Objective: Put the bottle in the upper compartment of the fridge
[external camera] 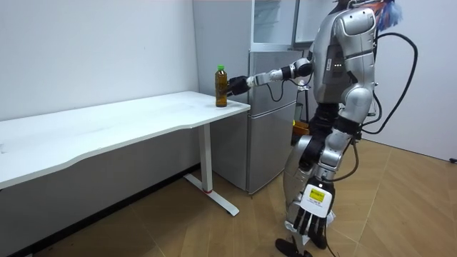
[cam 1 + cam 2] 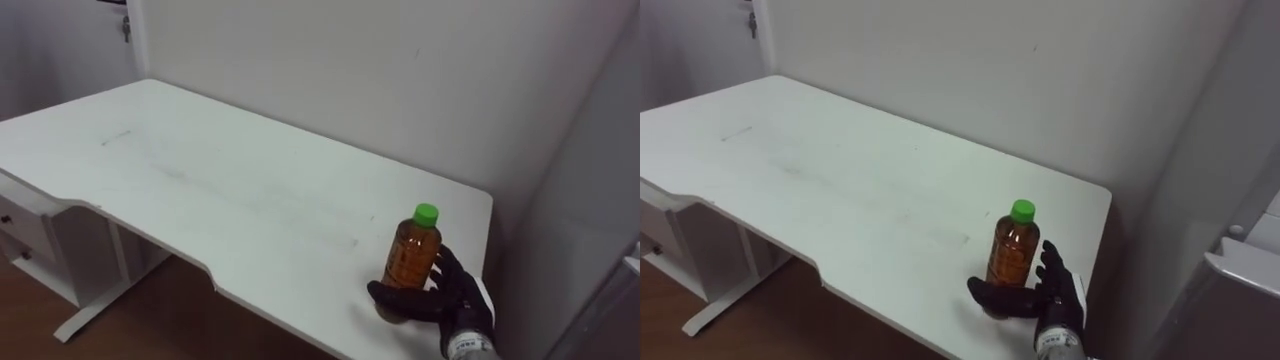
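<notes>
While right hand point(image 2: 452, 297) is open around it, cylindrical amber bottle point(image 2: 411, 255), smooth table point(image 2: 200, 170)

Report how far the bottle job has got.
Done: the robot stands at the table's end with its right hand at the bottle. Not yet in hand: thumb and fingers are open round the bottle's lower part; it stands upright on the table near the corner. Left: gripping and lifting it, turning to the fridge beside the table and setting it in the upper part. The left hand hangs idle.

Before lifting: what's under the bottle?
The bottle stands on the white table near its corner. The right hand is open at its lower part. Left hand hangs idle.
</notes>
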Robot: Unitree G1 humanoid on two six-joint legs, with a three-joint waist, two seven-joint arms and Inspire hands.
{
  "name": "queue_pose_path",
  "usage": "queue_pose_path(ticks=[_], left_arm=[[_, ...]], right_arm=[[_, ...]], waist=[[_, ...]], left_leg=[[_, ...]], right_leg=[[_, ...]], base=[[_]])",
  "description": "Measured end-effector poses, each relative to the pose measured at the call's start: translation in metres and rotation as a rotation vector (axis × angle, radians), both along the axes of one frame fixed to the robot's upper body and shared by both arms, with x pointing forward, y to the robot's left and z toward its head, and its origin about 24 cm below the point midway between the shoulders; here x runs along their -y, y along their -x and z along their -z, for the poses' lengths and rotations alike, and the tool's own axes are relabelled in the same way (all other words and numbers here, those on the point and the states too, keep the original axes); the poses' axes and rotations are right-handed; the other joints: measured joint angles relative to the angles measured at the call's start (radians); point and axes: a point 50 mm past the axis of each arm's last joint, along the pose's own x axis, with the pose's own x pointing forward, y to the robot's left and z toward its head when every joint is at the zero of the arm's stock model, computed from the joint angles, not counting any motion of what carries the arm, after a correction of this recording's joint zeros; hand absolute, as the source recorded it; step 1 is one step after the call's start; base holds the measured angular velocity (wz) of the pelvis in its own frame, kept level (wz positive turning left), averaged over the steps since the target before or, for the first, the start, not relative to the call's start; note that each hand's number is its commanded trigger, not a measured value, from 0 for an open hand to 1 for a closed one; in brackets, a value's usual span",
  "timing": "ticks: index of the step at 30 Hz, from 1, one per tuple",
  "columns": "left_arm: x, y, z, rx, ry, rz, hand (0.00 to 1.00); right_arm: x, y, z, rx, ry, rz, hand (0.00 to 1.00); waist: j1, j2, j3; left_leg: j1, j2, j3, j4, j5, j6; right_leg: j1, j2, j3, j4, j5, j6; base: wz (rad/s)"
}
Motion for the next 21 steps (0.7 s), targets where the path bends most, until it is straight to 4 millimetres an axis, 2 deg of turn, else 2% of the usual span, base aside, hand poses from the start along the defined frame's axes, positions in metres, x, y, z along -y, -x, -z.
queue_pose_path(ticks=[9, 10, 11, 14, 21], left_arm=[[-0.002, -0.004, -0.001, 0.016, -0.003, 0.004, 0.00], [-0.003, -0.007, -0.002, 0.025, -0.003, 0.002, 0.00], [-0.003, -0.009, -0.002, 0.032, -0.003, 0.004, 0.00], [-0.005, -0.011, -0.003, 0.043, -0.006, 0.009, 0.00], [-0.010, -0.011, -0.005, 0.057, -0.020, -0.006, 0.00]], right_arm=[[0.005, -0.003, 0.004, -0.040, -0.014, 0.046, 0.00], [0.007, -0.004, 0.005, -0.045, -0.010, 0.054, 0.00], [0.008, -0.003, 0.006, -0.052, -0.004, 0.066, 0.00], [0.009, -0.004, 0.006, -0.055, 0.000, 0.081, 0.00], [0.009, -0.007, 0.002, -0.049, 0.005, 0.093, 0.00]], waist=[[0.003, -0.013, -0.0008], [0.006, -0.024, -0.0028], [0.016, -0.024, 0.0014], [0.026, -0.034, 0.0022], [0.031, -0.038, 0.0059]], left_leg=[[-0.012, -0.001, -0.004, 0.001, 0.000, 0.000], [-0.017, 0.000, -0.003, 0.001, 0.001, -0.002], [-0.022, 0.001, -0.001, 0.001, 0.002, -0.002], [-0.033, 0.002, -0.001, 0.003, 0.002, -0.002], [-0.054, 0.002, -0.004, 0.013, 0.002, -0.002]], right_leg=[[-0.010, -0.005, 0.000, 0.001, 0.000, 0.000], [-0.017, -0.005, 0.000, 0.003, 0.000, -0.001], [-0.022, -0.004, -0.001, 0.003, 0.001, -0.002], [-0.033, -0.003, -0.001, 0.002, 0.002, -0.004], [-0.047, 0.001, -0.001, 0.002, 0.005, -0.004]], base=[[0.01], [-0.04], [-0.04], [-0.01], [0.00]])
